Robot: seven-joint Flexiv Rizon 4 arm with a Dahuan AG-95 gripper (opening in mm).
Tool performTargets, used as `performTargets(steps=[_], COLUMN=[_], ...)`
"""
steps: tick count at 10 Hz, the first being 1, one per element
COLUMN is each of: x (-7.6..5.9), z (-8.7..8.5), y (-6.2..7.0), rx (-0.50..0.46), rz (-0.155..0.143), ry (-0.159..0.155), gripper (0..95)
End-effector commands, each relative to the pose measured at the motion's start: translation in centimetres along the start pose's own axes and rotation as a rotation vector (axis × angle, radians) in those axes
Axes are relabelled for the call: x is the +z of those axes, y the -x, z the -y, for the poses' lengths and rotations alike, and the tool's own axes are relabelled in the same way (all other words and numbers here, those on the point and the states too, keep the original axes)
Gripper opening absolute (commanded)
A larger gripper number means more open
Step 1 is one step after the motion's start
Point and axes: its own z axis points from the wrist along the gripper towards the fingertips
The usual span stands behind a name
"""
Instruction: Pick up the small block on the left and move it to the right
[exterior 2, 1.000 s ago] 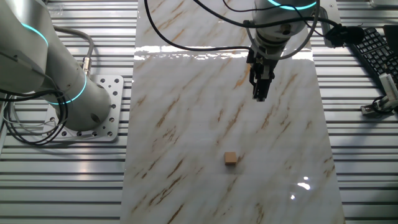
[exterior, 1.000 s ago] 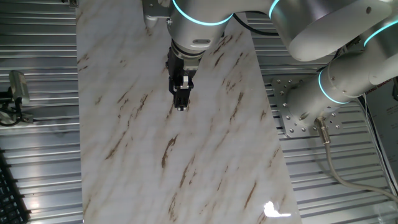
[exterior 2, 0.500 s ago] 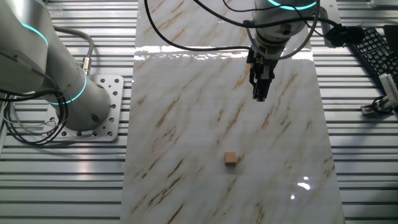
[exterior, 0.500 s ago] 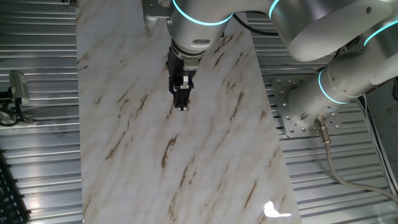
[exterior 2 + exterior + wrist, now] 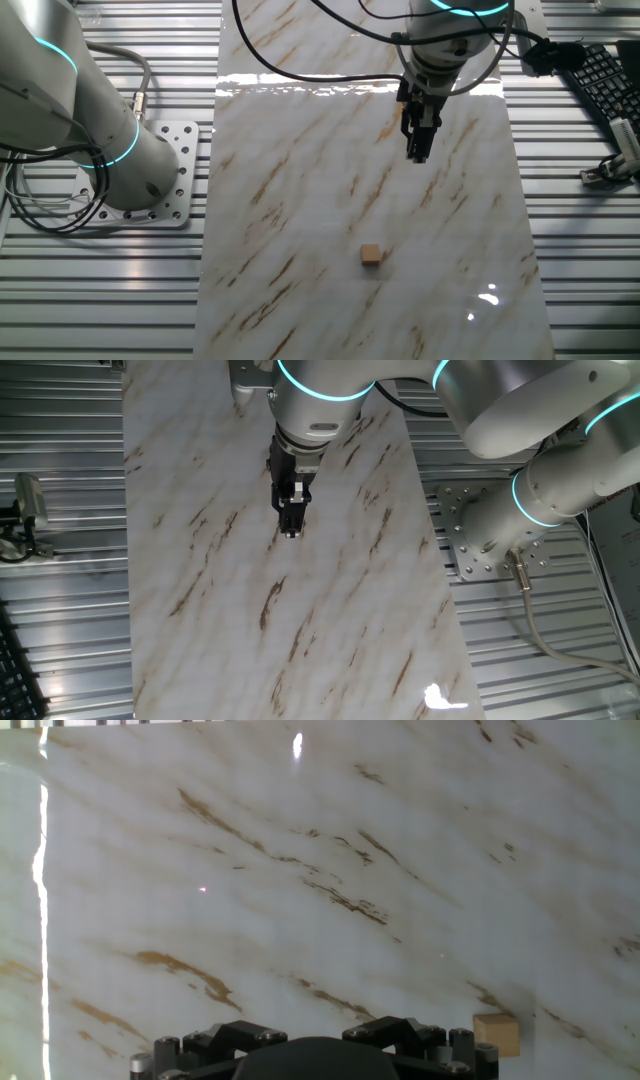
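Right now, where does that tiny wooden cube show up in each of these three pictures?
One fixed view: the small block is not in it; the arm hides part of the marble surface.
The other fixed view: the small block lies low on the marble surface, apart from the tool above it.
Hand view: the small block sits at the lower right.
Shared landmark: the brown-streaked marble surface.

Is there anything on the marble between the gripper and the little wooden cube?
Nothing visible. The gripper hangs above the marble-patterned surface, and the small light-brown wooden cube lies alone on it; only bare marble with brown streaks lies between them. The hand view shows the same.
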Motion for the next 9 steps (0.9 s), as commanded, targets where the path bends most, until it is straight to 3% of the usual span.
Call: performTargets(steps=[1, 2, 9], x=[0.0, -0.01, -0.01], z=[0.0, -0.01, -0.01], y=[-0.01, -0.01, -0.01], rx=[-0.09, -0.072, -0.071], rz=[-0.013, -0.023, -0.033], ry=[-0.004, 0.031, 0.015], gripper=[0.0, 0.0, 0.0])
